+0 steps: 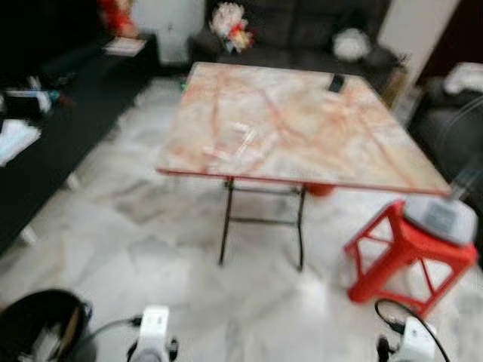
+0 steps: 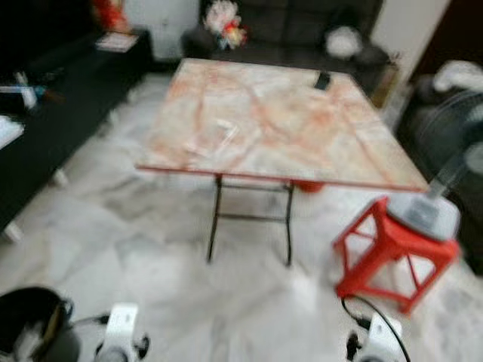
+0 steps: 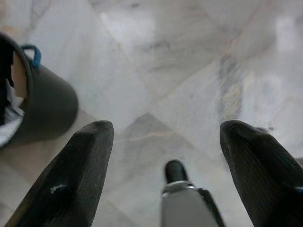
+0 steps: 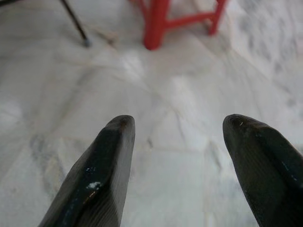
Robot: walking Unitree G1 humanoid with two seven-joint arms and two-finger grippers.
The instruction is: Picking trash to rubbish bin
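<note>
Room: living room with pale marble floor (image 1: 151, 249), blurred in both eye views.
Rubbish bin: dark round rubbish bin (image 1: 41, 328) on the floor at the robot's near left, just beside the left arm; in the left wrist view its wall (image 3: 49, 106) and a blue handle loop show, with pale scraps inside the rim.
Trash: small clear, crumpled wrapper-like bit (image 1: 243, 139) lying on the left part of the counter, toward its near edge; too blurred to name further.
Counter: folding table with a marbled orange-and-white top and red edge (image 1: 302, 128), on thin dark metal legs (image 1: 262, 221).
Phone: dark flat object, likely a phone (image 1: 336, 82), near the counter's far right corner.
Left hand: left hand (image 3: 165, 156) low over the floor, its two black fingers (image 3: 78, 179) spread wide with nothing between them; bin just beside it.
Right hand: right hand (image 4: 177, 156) low over bare floor, fingers (image 4: 102, 179) wide apart and holding nothing; a red stool leg ahead of it.
Stool: red plastic stool (image 1: 407, 256) off the counter's near right corner, carrying the grey base of a fan (image 1: 440, 217).
Surroundings: dark sofa (image 1: 302, 34) beyond the counter's far edge with flowers (image 1: 230, 26); long black bench (image 1: 68, 128) along the left.
</note>
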